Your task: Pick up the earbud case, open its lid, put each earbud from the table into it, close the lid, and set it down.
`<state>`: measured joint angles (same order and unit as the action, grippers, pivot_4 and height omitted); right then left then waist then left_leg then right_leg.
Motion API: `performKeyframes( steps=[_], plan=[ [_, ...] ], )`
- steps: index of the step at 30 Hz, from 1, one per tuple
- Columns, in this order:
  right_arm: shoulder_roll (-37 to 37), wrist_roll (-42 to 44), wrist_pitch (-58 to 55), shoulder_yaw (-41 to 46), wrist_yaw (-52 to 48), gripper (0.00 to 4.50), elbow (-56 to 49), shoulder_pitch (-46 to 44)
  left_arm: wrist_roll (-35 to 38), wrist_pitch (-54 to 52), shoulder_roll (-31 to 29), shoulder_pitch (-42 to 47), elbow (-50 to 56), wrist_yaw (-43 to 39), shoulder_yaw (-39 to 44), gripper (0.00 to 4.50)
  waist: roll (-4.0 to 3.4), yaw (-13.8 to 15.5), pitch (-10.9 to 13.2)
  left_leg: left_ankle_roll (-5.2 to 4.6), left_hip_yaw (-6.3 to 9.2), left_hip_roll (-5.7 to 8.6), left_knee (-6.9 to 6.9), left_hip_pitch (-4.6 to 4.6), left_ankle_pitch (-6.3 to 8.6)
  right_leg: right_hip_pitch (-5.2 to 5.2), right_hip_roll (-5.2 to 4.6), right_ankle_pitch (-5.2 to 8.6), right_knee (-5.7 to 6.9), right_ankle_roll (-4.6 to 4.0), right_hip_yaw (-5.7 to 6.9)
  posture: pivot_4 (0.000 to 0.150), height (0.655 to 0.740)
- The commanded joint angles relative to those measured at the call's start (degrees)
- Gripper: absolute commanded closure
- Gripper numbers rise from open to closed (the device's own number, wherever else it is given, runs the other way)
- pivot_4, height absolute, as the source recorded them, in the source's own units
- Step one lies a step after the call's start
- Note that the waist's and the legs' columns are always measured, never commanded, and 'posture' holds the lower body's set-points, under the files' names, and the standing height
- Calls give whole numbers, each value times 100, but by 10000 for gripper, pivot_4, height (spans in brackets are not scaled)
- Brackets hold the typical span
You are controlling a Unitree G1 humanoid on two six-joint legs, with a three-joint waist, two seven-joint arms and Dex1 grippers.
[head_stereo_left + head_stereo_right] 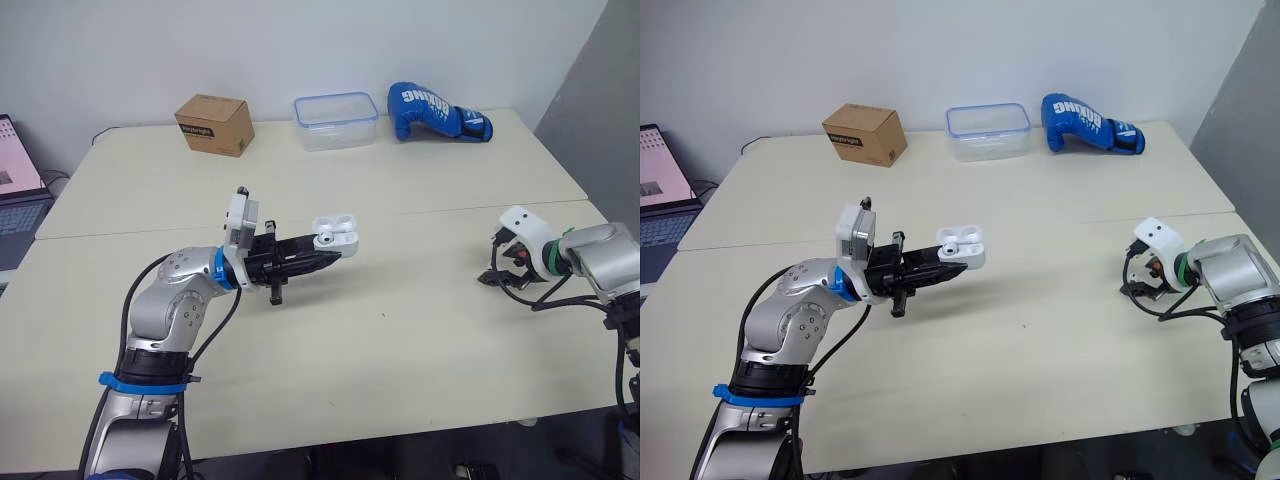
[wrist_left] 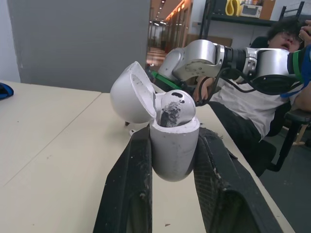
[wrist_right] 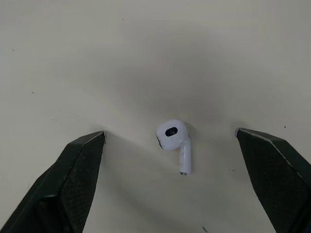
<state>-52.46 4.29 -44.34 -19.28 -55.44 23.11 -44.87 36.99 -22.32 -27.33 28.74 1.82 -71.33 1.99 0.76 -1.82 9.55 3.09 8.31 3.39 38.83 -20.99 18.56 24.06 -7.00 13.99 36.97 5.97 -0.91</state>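
Two grippers are working over the counter (image 1: 400,340): the left gripper (image 1: 328,258) is clamping the earbud case (image 1: 335,232) above mid-counter, while the right gripper (image 1: 497,272) is hovering near the right edge.

From the left wrist, the lid is standing open with a seated earbud (image 2: 177,104) inside.

From the right wrist, the fingers are gaping wide, empty. The loose earbud (image 3: 174,141) is lying on the counter squarely between them, its stem crosswise to their closing line.

Item count: one white plastic earbud case (image 1: 335,232); two white earbuds, namely the in-case earbud (image 2: 177,104) and the loose earbud (image 3: 175,141) on the worktop (image 1: 400,330); one brown cardboard box (image 1: 213,124); one clear plastic container (image 1: 335,121); one blue boxing glove (image 1: 435,111); one open laptop (image 1: 18,190).
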Motion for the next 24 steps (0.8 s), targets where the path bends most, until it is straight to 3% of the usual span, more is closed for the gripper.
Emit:
performKeyframes(
  steps=[1, 7, 20, 24],
  plan=[
    [19, -164, 26, 65, -135, 230, 79, -120, 149, -34, -32, -50, 259, 68, 114, 37290, 0, 0, 0, 0, 0, 0, 0, 0, 0, 0, 0, 0, 0, 0, 0, 1500, 7307],
    [67, -256, -7, 95, -275, 19757, 118, -94, 167, -69, -39, -90, 338, 134, 111, 37290, 0, -1, 0, 0, 1, 0, 3, 1, 0, -2, 0, 0, 1, 0, 0, 1500, 7307],
    [78, -419, 33, 99, -334, 19757, 349, -134, 174, -74, -44, -79, 341, 169, 90, 37290, 0, 5, 0, 0, 2, 1, 4, 1, 0, -5, -1, -1, 1, 0, 1, 1500, 7307],
    [80, -477, 20, 98, -351, 28208, 390, -137, 163, -65, -45, -84, 338, 175, 89, 37290, 0, 7, 0, 0, 2, 2, 5, 1, 0, -5, -1, -1, 0, 0, 1, 1500, 7307]
  ],
)
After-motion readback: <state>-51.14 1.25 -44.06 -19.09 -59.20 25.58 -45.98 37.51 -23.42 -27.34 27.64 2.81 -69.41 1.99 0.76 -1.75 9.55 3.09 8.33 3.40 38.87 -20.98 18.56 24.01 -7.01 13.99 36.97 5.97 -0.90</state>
